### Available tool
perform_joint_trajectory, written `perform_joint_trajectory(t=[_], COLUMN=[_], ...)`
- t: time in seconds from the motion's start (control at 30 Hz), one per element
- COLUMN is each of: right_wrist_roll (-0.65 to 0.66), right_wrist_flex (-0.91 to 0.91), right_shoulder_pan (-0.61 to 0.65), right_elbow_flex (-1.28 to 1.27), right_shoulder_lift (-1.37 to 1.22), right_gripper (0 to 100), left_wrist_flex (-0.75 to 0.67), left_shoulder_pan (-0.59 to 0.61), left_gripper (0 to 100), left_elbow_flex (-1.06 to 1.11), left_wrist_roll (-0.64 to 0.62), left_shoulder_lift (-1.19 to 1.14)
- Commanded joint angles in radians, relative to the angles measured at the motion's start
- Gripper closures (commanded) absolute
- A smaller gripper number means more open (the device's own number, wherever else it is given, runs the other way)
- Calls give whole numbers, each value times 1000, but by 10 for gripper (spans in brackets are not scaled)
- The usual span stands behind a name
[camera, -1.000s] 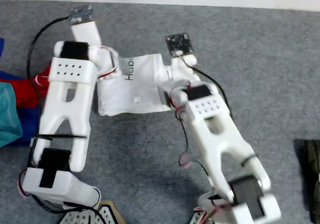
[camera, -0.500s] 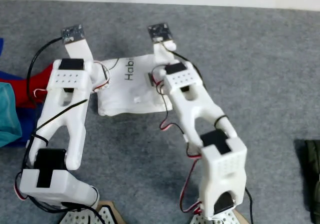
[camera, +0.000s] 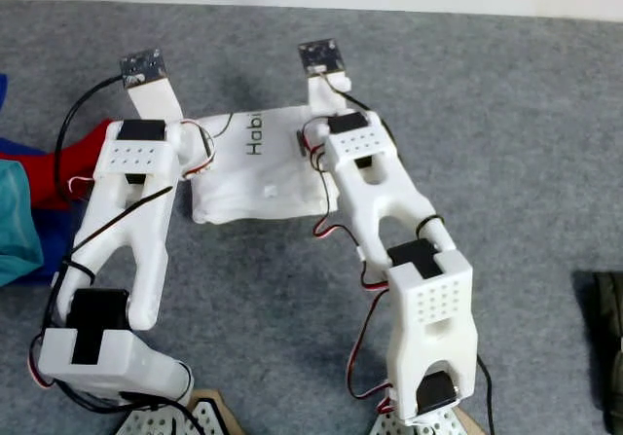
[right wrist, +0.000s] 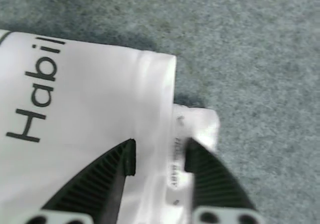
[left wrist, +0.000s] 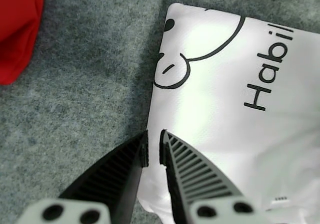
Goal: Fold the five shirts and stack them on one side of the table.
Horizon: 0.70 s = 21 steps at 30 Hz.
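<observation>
My left gripper (left wrist: 154,151) sat at one side edge of the folded white shirt (left wrist: 225,108), its jaws drawn nearly together with the hem pinched in the narrow gap. My right gripper (right wrist: 159,159) hung over the shirt's opposite end, jaws moderately apart, straddling the folded strip by the neck label. The shirt lay flat on the grey table (camera: 506,143), between my two arms. A red shirt (camera: 58,172) and a teal shirt (camera: 18,216) were piled at the table's left edge, beyond my left arm.
</observation>
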State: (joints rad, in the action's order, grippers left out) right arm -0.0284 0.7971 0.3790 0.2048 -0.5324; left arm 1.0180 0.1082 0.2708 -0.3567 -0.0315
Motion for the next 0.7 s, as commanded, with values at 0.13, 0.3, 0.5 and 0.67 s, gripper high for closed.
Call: perform_joint_trajectory(t=[0.13, 0.3, 0.5, 0.67], right_wrist_roll=[-6, -6, -5, 61], right_wrist_flex=[5, 5, 44, 97], right_shoulder_pan=[-33, -48, -58, 45], right_elbow_flex=[44, 44, 53, 45], right_shoulder_lift=[70, 71, 99, 143], right_gripper=[971, 975, 915, 675], left_wrist_flex=[-12, -12, -12, -12], left_shoulder_pan=[8, 8, 7, 7], left_gripper=[934, 934, 934, 934], left_elbow_flex=[-7, -5, -5, -4], left_wrist_roll=[-3, -2, 0, 0], left_shoulder_lift=[7, 7, 7, 5])
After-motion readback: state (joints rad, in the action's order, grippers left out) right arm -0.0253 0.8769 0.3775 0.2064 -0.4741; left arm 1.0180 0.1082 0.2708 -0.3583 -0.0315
